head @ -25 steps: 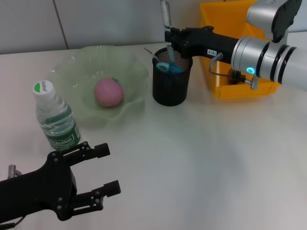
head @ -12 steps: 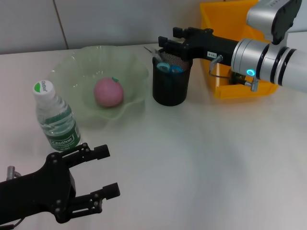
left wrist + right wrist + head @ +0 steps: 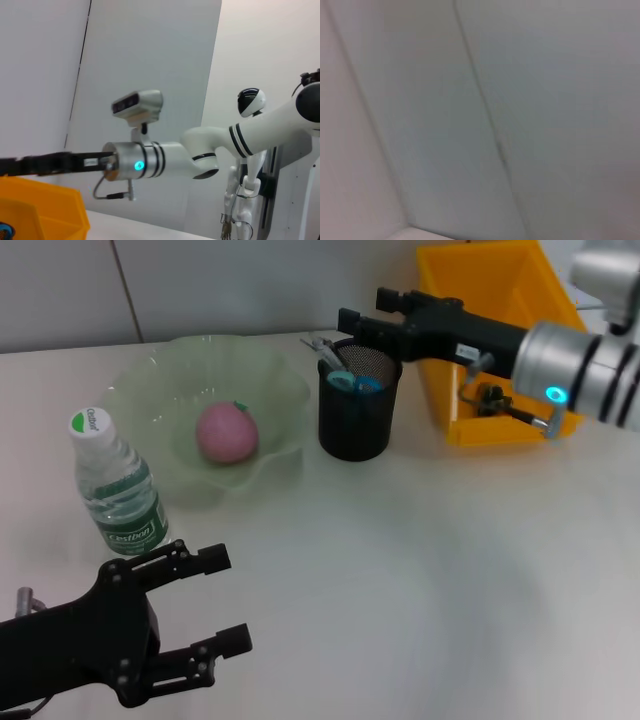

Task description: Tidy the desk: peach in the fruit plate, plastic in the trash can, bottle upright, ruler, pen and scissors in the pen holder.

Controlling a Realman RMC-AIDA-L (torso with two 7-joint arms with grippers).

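Observation:
A black mesh pen holder (image 3: 355, 425) stands mid-table with blue-handled scissors (image 3: 350, 381) and a grey pen (image 3: 322, 347) inside it. My right gripper (image 3: 368, 316) hovers just above the holder's far rim, open and empty. A pink peach (image 3: 227, 433) lies in the green glass fruit plate (image 3: 140, 390). A water bottle (image 3: 115, 490) stands upright left of the plate. My left gripper (image 3: 230, 598) is open and empty near the table's front left. The left wrist view shows my right arm (image 3: 150, 162). No plastic or ruler shows clearly.
A yellow bin (image 3: 500, 300) stands at the back right behind my right arm; it also shows in the left wrist view (image 3: 40, 210). The right wrist view shows only a grey wall. White table stretches across the front and right.
One second ago my right gripper held a grey pen upright over the holder. The pen has dropped in, and the gripper has opened and drawn slightly up and right. The left arm stayed still.

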